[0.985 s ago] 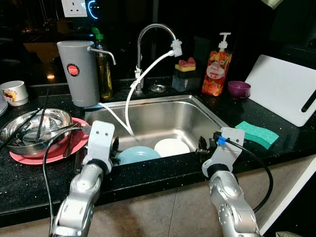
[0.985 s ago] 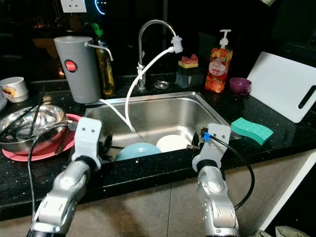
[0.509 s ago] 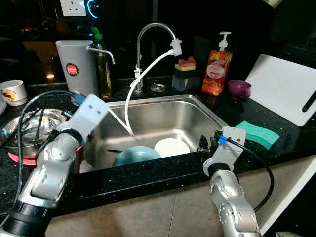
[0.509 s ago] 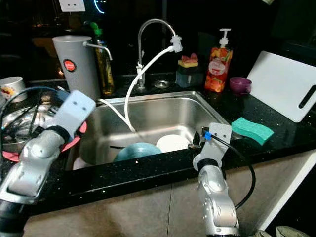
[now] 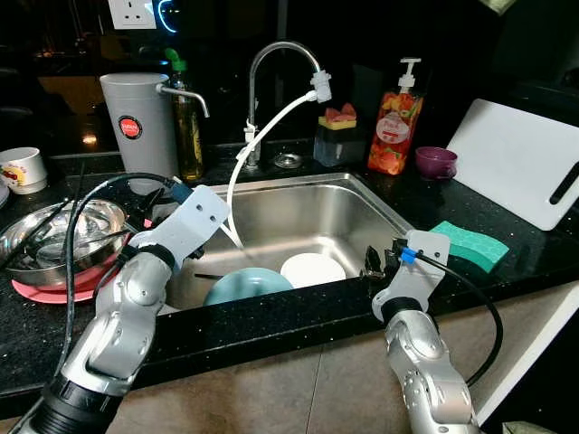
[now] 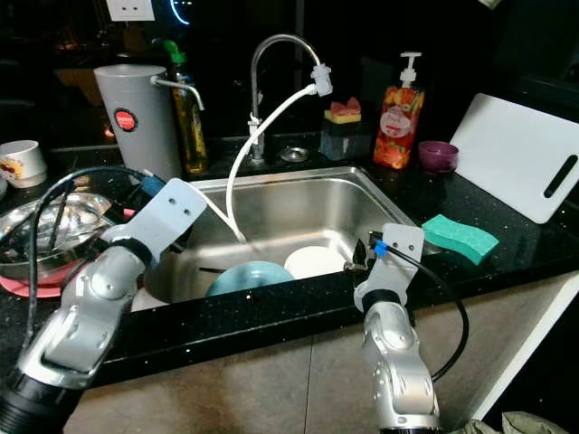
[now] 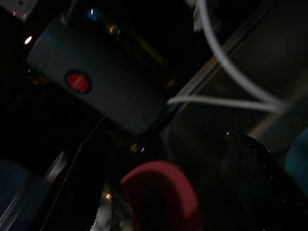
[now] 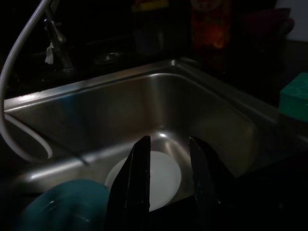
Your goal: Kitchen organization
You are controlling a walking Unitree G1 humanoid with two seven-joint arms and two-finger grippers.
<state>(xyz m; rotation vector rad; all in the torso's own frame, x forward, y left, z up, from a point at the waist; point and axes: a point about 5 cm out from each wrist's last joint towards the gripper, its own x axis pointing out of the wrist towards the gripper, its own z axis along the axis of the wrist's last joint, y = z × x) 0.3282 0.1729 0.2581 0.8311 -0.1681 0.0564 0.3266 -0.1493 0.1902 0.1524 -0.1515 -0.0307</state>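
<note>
A steel sink (image 5: 362,192) holds a teal bowl (image 5: 246,285) and a white plate (image 5: 312,268). Left of it, a steel bowl (image 5: 63,235) with utensils rests on a pink plate (image 5: 36,291). My left gripper (image 5: 167,201) is raised over the sink's left rim, between the steel bowl and the basin. In the left wrist view, one black finger (image 7: 250,178) and a blurred red shape (image 7: 161,192) appear below the grey canister (image 7: 96,82). My right gripper (image 8: 166,178) hovers at the sink's front right edge, open and holding nothing, pointing at the white plate (image 8: 154,175).
Behind the sink stand a grey canister (image 5: 140,117), an oil bottle (image 5: 187,127), the faucet (image 5: 271,63) with a white hose (image 5: 249,154), and a soap bottle (image 5: 389,131). A purple cup (image 5: 436,163), white cutting board (image 5: 520,158) and green sponge (image 5: 470,244) lie right. A mug (image 5: 23,169) sits far left.
My left arm rose from the counter's front edge, swung left over the steel bowl, then came back toward the sink's left rim. The right arm has stayed put.
</note>
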